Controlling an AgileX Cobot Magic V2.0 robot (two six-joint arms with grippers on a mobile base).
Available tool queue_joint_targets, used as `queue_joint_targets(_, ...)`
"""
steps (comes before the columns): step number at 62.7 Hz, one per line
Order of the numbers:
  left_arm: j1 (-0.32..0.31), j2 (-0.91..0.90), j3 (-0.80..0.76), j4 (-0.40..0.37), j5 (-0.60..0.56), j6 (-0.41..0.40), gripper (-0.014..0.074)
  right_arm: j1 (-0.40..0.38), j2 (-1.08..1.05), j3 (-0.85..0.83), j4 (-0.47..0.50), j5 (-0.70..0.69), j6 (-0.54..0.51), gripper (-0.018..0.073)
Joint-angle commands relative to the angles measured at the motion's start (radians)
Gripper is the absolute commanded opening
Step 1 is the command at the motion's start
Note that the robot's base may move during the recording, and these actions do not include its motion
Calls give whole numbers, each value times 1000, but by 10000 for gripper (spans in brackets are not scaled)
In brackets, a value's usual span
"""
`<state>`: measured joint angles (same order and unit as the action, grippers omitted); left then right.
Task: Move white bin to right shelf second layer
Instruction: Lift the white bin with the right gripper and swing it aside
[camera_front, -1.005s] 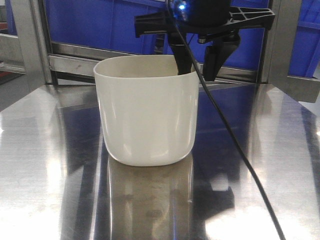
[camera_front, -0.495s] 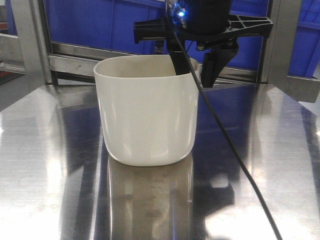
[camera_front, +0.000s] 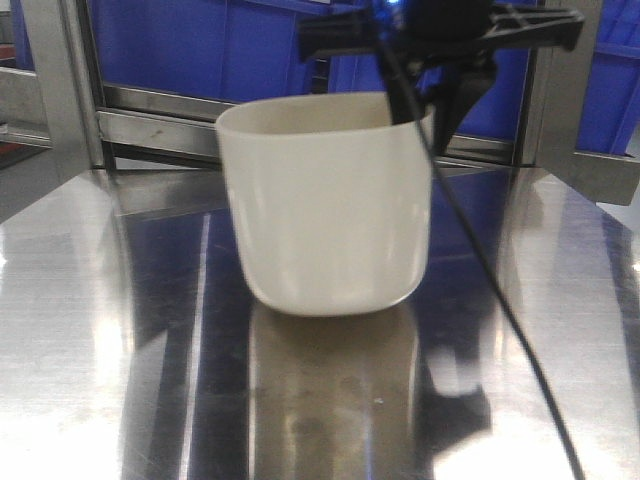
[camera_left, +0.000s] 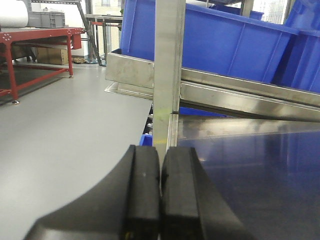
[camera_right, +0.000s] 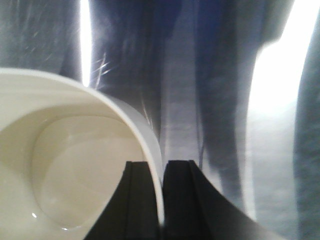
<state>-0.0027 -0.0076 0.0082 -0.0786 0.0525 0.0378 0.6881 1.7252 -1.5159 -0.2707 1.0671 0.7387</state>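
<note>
left gripper (camera_left: 160, 195): clenched, pads pressed flat together with nothing between them. I see it low by the near-left edge of the table, in front of a steel upright (camera_left: 167, 70).
steel table (camera_front: 100, 350): shiny, mirrors the bin and the blue behind it.
white bin (camera_front: 330, 200): middle of the table in my front view, a bit right of centre and motion-blurred. I can't tell if the base touches the table or sits just above it.
bin axis: long axis close to vertical, mouth up, rounded base down. It looks slightly tipped, the gripped right side of the rim a touch higher.
right gripper (camera_front: 425, 115): grasping the bin at its right rim from above, one finger inside the mouth and one outside.
wrist check: the fingers (camera_right: 135, 200) sit either side of the cream wall, which is pinched between them.
black cable (camera_front: 505, 310): runs from the gripper down to the lower right, in front of the table.
background: blue crates (camera_front: 180, 40) on a rack rail (camera_front: 150, 125) behind the table.
</note>
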Motion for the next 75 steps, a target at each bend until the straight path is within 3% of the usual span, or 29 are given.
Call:
queue_joint_targets(1,1,-16,27,-7,-81,-4,85,-40,-95,-19,-10,-28,-132,49)
queue_joint_targets(9,1,-16,27,-7,-81,-4,85,-114,-154,35,48,-67,-300,49)
queue_joint_targets(30,1,-16,27,-7,-81,-4,85,-419,-401,361,271,-300,-569,49)
queue_joint_targets(41,1,-16,27,-7,-81,-4,85,-558,-566,534,271,-387,-599,49)
queue_joint_targets(49,1,-16,27,-7,-81,-4,85,-601,-676,614,271,-398,-599,49)
queue_joint_targets(59,1,-16,27,-7,-81,-4,85,-627,-805,704,339,-428,-602,49)
queue_joint_targets(75,1,-16,27,-7,-81,-4,85,-630,-1017,832,335,-479,-620,49)
